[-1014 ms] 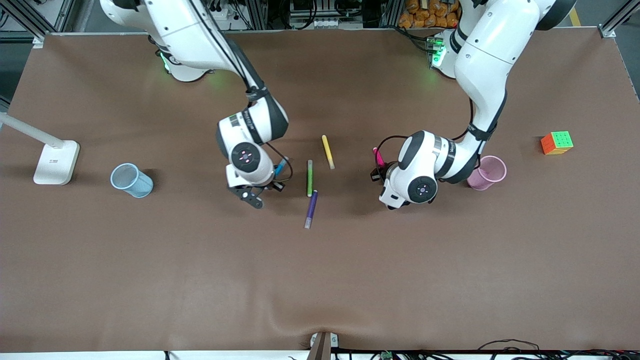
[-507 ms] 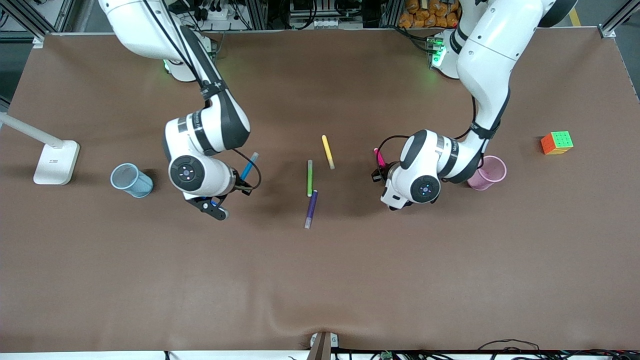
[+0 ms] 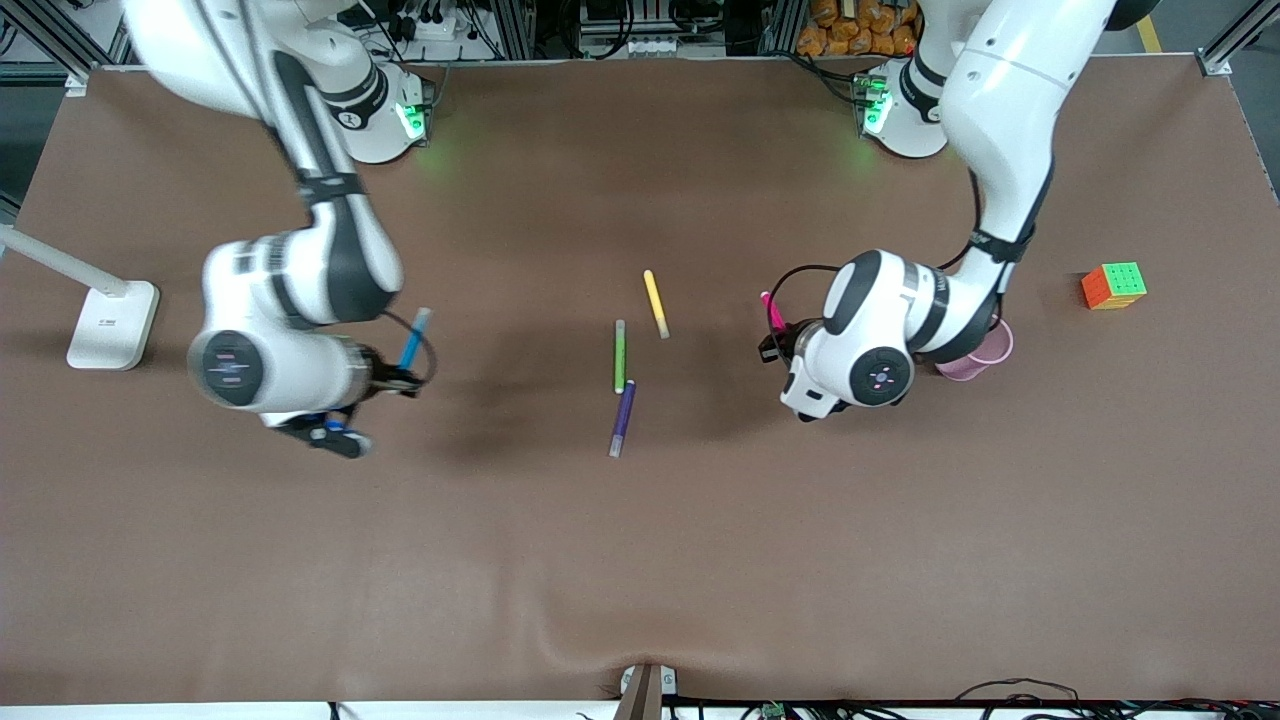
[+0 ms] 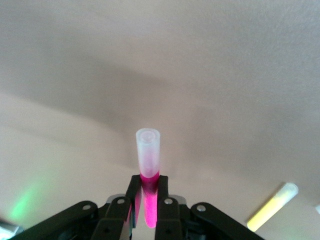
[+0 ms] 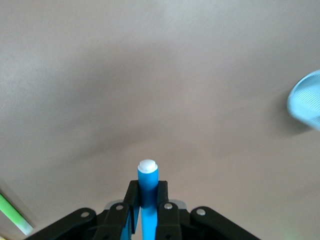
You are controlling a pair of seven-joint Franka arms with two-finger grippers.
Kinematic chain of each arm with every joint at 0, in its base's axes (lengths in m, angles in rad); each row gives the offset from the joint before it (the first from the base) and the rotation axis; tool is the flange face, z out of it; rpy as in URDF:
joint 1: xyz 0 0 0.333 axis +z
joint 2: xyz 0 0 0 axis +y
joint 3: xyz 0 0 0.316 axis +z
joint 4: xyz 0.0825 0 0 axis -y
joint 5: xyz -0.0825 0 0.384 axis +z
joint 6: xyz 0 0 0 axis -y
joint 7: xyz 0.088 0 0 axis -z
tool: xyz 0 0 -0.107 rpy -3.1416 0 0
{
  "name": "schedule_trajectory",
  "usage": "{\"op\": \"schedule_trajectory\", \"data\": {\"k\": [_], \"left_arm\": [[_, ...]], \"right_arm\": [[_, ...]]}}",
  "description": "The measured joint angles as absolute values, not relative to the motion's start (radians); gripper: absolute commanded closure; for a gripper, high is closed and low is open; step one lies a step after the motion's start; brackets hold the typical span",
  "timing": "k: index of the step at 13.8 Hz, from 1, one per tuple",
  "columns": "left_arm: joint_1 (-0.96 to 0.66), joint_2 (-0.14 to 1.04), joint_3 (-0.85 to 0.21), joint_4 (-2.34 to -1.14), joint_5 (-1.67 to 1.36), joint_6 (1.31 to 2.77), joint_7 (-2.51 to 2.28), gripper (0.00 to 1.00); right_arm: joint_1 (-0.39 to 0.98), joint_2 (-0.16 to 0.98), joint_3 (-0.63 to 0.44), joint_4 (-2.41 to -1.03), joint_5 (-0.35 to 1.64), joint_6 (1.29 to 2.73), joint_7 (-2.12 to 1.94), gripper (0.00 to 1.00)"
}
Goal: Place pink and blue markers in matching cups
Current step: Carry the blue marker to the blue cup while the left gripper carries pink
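Observation:
My right gripper (image 3: 398, 372) is shut on the blue marker (image 3: 414, 336), which sticks up out of it, white end outward in the right wrist view (image 5: 148, 176). The pale blue cup is hidden under the right wrist in the front view. It shows at the edge of the right wrist view (image 5: 306, 100). My left gripper (image 3: 779, 344) is shut on the pink marker (image 3: 771, 308), with its pale cap outward in the left wrist view (image 4: 148, 152). The left gripper is beside the pale pink cup (image 3: 992, 346), which the left arm partly covers.
A green pen (image 3: 619, 356), a purple pen (image 3: 623, 416) and a yellow pen (image 3: 655, 302) lie at mid-table between the arms. A coloured cube (image 3: 1113, 285) sits toward the left arm's end. A white lamp base (image 3: 112, 322) stands at the right arm's end.
My right arm has swung with the blue marker from mid-table toward its own end and now covers the blue cup. My left gripper has shifted slightly toward the pink cup.

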State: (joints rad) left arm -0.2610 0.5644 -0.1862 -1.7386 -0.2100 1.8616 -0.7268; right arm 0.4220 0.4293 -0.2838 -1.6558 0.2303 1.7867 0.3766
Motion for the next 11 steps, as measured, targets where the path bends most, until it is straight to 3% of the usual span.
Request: {"op": "schedule_trajectory", "data": {"k": [5, 11], "left_arm": [[-0.199, 0.503, -0.185, -1.703, -0.21, 1.775, -0.749, 1.0], [-0.153, 0.449, -0.185, -1.581, -0.21, 1.642, -0.789, 1.0]], "right_arm": [[0.269, 0.405, -0.286, -1.658, 0.114, 1.769, 0.091, 1.0], [0.155, 0.405, -0.286, -1.661, 0.03, 1.827, -0.154, 1.0]]}}
